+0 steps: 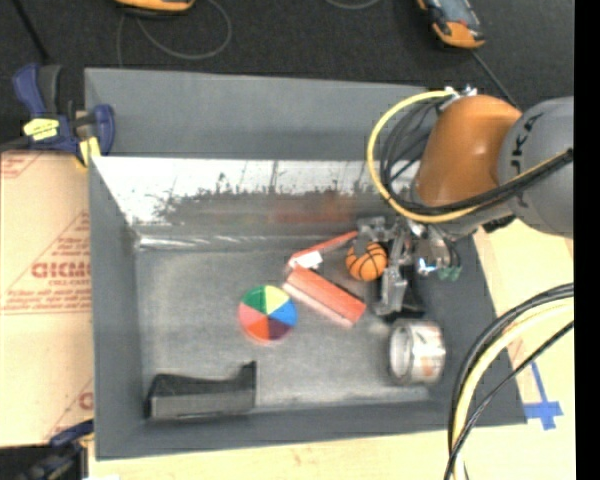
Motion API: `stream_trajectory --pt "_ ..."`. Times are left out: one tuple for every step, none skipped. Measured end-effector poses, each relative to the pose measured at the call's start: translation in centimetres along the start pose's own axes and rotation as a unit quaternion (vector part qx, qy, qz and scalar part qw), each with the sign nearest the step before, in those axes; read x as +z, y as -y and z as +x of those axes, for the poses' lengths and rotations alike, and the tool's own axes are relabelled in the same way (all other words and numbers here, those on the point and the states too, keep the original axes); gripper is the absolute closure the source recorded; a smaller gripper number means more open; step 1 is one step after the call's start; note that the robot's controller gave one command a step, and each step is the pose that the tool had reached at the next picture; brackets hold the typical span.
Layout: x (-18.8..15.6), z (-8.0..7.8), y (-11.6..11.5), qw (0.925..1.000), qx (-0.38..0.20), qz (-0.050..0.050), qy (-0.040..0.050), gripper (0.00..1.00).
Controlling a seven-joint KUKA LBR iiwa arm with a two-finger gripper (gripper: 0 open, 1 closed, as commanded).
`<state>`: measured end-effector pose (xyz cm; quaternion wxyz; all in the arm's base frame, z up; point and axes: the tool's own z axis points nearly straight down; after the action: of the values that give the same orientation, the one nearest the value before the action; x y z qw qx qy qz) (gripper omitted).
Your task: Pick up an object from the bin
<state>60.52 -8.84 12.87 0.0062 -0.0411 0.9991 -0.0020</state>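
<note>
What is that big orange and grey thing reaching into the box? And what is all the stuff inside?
That is a robot arm. The orange dome is a cover on its wrist, and the looped cables are part of it too. The camera looks down from above on a grey metal bin, and the arm comes in from the right. At its tip is a gripper, its hand for picking things up. It sits between a small orange ball, a pinkish-red block and a shiny silver roll. A rainbow-coloured disc and a black angled piece lie further left. I cannot tell whether it grips anything.
</note>
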Motion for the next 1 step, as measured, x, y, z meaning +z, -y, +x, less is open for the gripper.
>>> stream_trajectory --pt "2.84 -1.97 -0.72 0.9988 0.050 -0.002 -0.0010 0.00"
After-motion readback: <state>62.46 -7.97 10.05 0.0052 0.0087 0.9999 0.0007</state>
